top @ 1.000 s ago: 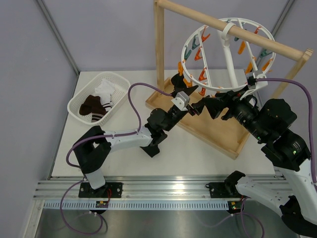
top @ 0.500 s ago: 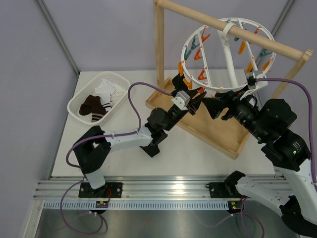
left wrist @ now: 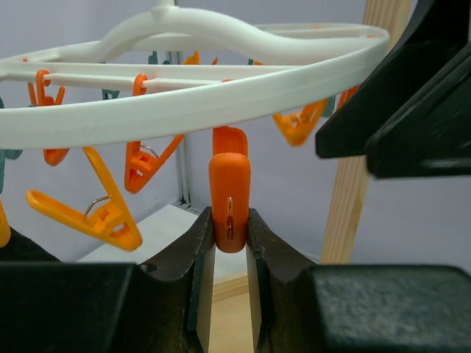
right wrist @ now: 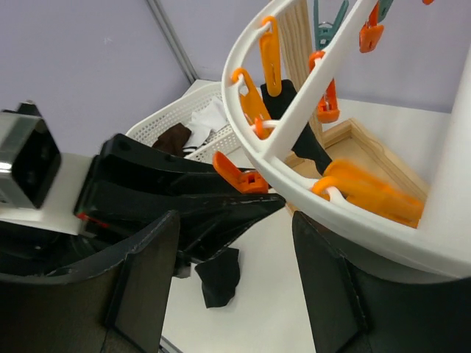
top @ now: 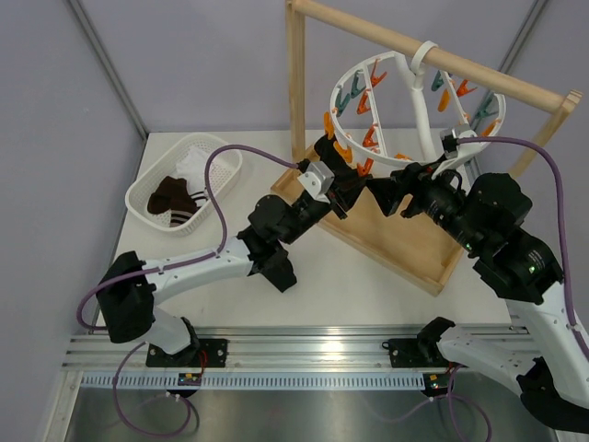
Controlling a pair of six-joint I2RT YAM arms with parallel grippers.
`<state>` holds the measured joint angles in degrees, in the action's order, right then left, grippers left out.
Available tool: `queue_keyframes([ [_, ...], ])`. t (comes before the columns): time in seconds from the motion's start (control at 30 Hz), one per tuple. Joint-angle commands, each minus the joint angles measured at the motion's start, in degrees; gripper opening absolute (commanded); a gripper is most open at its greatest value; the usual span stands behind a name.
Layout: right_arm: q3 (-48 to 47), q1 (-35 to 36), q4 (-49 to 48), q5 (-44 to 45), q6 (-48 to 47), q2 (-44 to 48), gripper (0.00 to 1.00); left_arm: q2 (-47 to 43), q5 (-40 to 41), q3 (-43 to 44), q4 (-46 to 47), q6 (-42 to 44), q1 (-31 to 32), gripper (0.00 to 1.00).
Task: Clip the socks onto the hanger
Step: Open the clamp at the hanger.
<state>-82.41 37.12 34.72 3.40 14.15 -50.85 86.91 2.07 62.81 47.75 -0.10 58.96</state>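
The white ring hanger (top: 419, 92) hangs tilted from the wooden bar, with orange and teal clips dangling. My left gripper (top: 352, 180) reaches up to its near rim. In the left wrist view the left gripper (left wrist: 229, 237) is shut on the lower end of an orange clip (left wrist: 229, 187) under the ring (left wrist: 221, 95), both fingers touching it. A dark sock (top: 324, 149) hangs from a clip on the ring's left side. My right gripper (top: 391, 191) is open beside the left one, with nothing between its fingers (right wrist: 140, 287). More socks (top: 177, 195) lie in the basket.
The white mesh basket (top: 225, 147) stands at the table's back left. The wooden frame stand (top: 296, 92) and its base tray (top: 414, 253) surround the hanger. A black lump (right wrist: 219, 278) shows below the left gripper; I cannot tell what it is.
The left gripper closed onto the orange clip and its arm drew back to the left and up a little. The hanger ring tilted and swung left. The right arm shifted slightly left and stayed open.
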Motion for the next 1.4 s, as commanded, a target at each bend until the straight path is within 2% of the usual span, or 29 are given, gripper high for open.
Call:
queue_keyframes([
  [0.0, 0.2, 0.3, -3.3, -0.1, -0.4, -0.8, 0.7, -4.9, -3.6, -0.9, -2.9, -2.3, 0.0, 0.16],
  [0.23, 0.1, 0.4, -6.4, 1.9, 1.6, -2.2, 0.7, -7.2, -7.9, 0.1, -9.2, -3.3, 0.0, 0.13],
  [0.37, 0.1, 0.3, -7.5, 0.1, 2.3, -3.3, 0.68, -7.3, -10.7, 1.6, -13.1, -3.9, 0.0, 0.13],
  [0.57, 0.6, 0.4, -7.6, 2.0, 2.3, -4.1, 0.68, -8.2, -16.0, 2.8, -15.4, -5.8, 0.0, 0.11],
  [0.93, 1.1, 0.4, -5.8, 8.8, 7.1, -5.1, 0.67, -9.0, -18.9, 3.2, -16.5, -6.9, 0.0, 0.11],
  [1.37, 4.7, 0.4, -10.2, 13.6, 12.6, -5.1, 0.64, -8.0, -20.5, 3.4, -15.6, -8.3, 0.0, 0.11],
])
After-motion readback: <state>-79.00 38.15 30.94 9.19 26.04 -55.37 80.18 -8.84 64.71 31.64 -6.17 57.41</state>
